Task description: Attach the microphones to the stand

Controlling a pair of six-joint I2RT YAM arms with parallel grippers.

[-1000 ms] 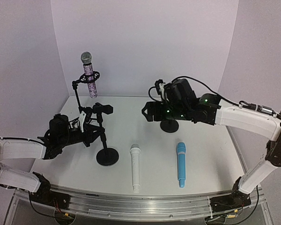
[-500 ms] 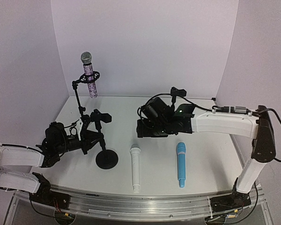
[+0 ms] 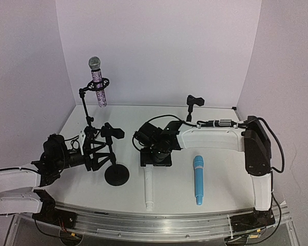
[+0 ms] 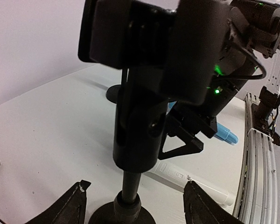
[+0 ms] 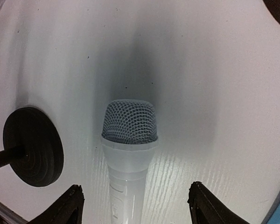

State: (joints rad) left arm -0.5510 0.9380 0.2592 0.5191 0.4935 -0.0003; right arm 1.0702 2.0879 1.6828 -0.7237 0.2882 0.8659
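Brought right gripper [image 5: 135, 187] forward, above mesh head of all-white plastic stick microphone [image 5: 129, 154] lying flat on table [image 3: 220, 174], jaws wide, holding nothing. Released short black round-foot stand [image 4: 137, 135] with left gripper [image 4: 136, 185], jaws apart around its post. Reaching for pick-up; next, probably: lower, close on handle.

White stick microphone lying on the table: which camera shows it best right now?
Right wrist view: the white stick microphone sits centred, mesh head and upper body clear. Top external shows only its handle; the right tool covers the head. Left wrist shows just a strip behind the black stand pole.
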